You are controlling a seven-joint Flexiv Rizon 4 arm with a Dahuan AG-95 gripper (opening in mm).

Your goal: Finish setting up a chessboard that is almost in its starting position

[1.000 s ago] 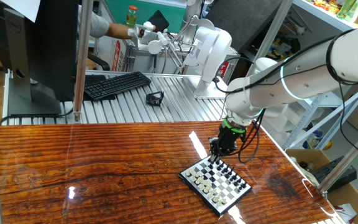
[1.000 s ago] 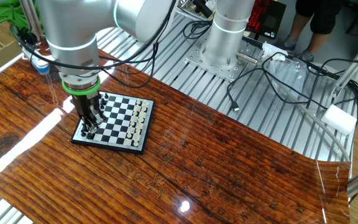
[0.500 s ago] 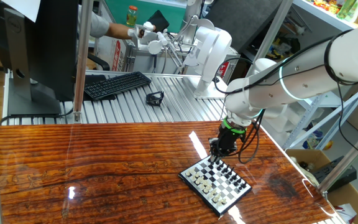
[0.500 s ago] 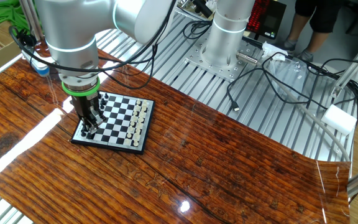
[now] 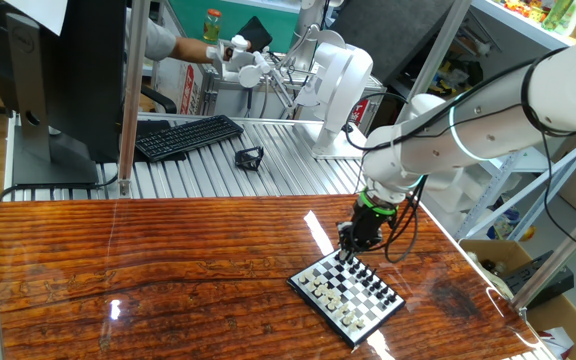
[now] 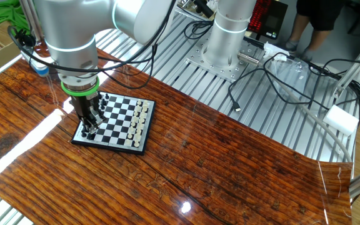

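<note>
No visible change from a second ago: arm (image 5: 468, 125) in the same pose, gripper (image 6: 90, 127) planted over the same edge of the chessboard (image 6: 122, 119), pieces in the same rows.

Chessboard flat on the wooden table (image 5: 148, 270), toward the right end in one fixed view, near the upper left in the other. White pieces (image 6: 140, 117) lined along the side nearer the arm's base (image 6: 227, 50); black pieces (image 6: 101, 104) along the opposite side, beneath the gripper.

Gripper pointed straight down, fingers pressed nearly together among the black pieces. Impossible to tell whether a piece is pinched between them: fingertips and pieces both dark and tiny, merging in both views.

Black rows partly hidden behind the fingers in the other fixed view; individual piece types unreadable in either. Glare streaks across the table (image 6: 24, 147) washing out the wood grain beside the board. Keyboard (image 5: 186, 136) and a small black object (image 5: 249, 157) on the ribbed metal surface behind the table; a person's arm (image 5: 183, 46) cut off by a post.
</note>
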